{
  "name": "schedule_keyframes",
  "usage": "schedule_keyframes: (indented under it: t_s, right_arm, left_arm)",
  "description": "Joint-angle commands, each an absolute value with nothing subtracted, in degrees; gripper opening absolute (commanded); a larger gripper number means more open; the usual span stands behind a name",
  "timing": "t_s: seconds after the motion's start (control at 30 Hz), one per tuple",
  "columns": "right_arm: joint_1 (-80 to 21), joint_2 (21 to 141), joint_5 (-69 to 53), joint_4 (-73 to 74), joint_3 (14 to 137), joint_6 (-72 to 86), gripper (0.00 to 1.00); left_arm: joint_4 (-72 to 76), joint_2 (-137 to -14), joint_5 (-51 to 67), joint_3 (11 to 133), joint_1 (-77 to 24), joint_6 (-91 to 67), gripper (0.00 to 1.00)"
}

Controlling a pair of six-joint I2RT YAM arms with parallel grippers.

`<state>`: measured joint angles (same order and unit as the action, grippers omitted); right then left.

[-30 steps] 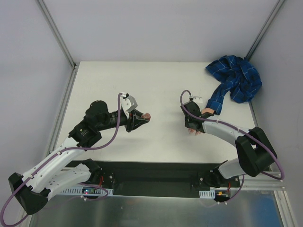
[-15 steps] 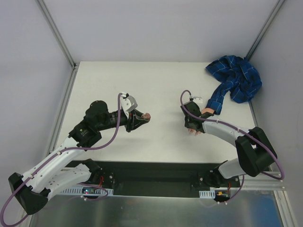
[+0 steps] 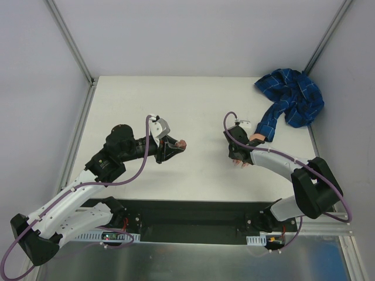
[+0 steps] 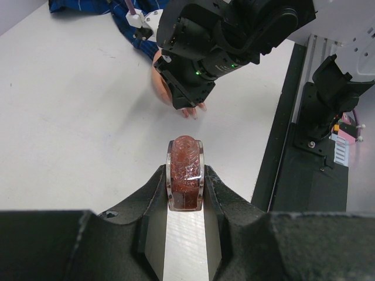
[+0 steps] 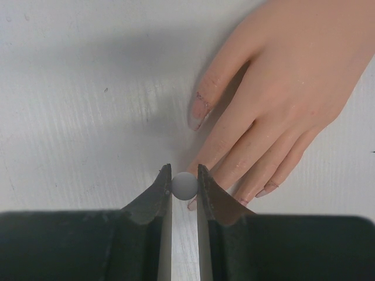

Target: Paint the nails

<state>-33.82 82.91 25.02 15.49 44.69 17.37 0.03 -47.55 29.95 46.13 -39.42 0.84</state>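
Observation:
The flesh-coloured fake hand lies palm down on the white table, its blue plaid sleeve running to the back right. The nails show at the thumb tip and at the outer fingertips. My right gripper hangs directly over the index fingertip, shut on a small round whitish cap; whatever is under the cap is hidden. My left gripper is off to the left of the hand, shut on a tiny bottle of reddish glittery polish with its neck uncapped. In the top view this bottle points toward the hand.
The plaid cloth bunches into a heap in the back right corner. A black base plate with both arm mounts runs along the near edge. Pale walls and metal rails bound the table.

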Motion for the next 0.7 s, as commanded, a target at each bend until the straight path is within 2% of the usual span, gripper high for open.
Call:
schedule_keyframes:
  t_s: [0.0,0.67]
  right_arm:
    - [-33.5,81.1,24.9,16.0,44.2,18.5,0.01]
    - [-33.5,80.3,25.0,14.0,43.7,17.8,0.01]
  left_arm:
    - [1.4,-47.0,31.6,47.5,-39.9,0.2,0.00]
    - [1.4,-47.4,31.7,47.5,-39.9,0.2,0.00]
